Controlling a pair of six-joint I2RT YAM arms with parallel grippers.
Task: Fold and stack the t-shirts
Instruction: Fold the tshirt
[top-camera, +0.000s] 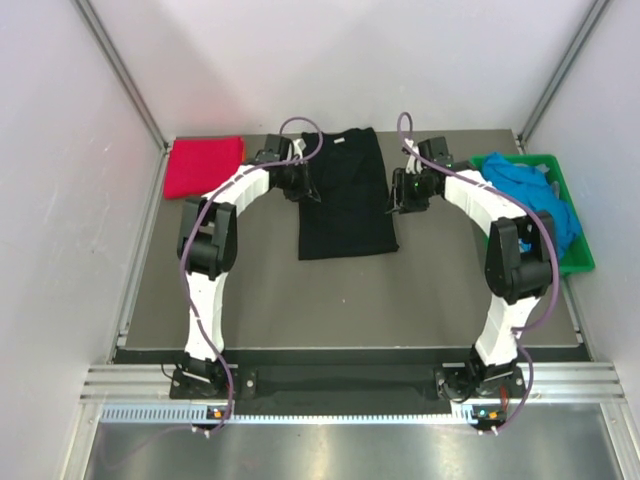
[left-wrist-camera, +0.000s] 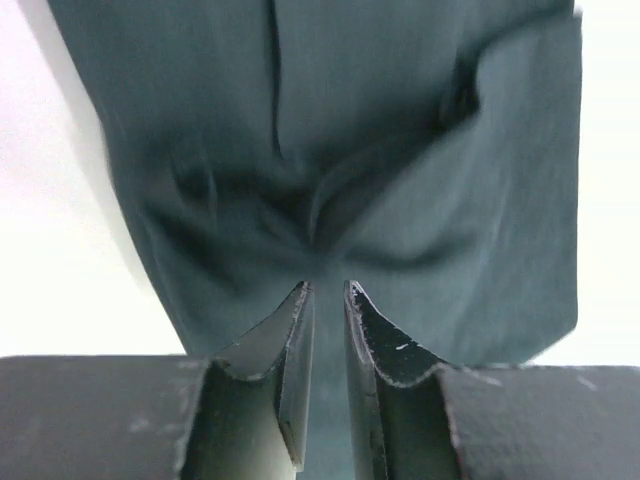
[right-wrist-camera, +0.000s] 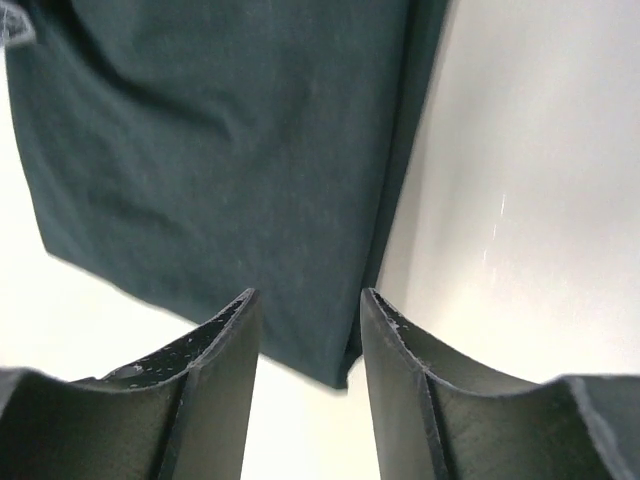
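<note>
The black shirt (top-camera: 345, 195) lies at the upper centre of the tabletop (top-camera: 300, 300), long axis running up and down the frame. Right jaws stand spread over its right edge; left jaws sit nearly together at a pucker on its left edge, grip unclear

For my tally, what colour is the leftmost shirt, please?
The shirt is red; top external view.

black t-shirt (top-camera: 345, 200) on grey table (top-camera: 300, 300)
</note>
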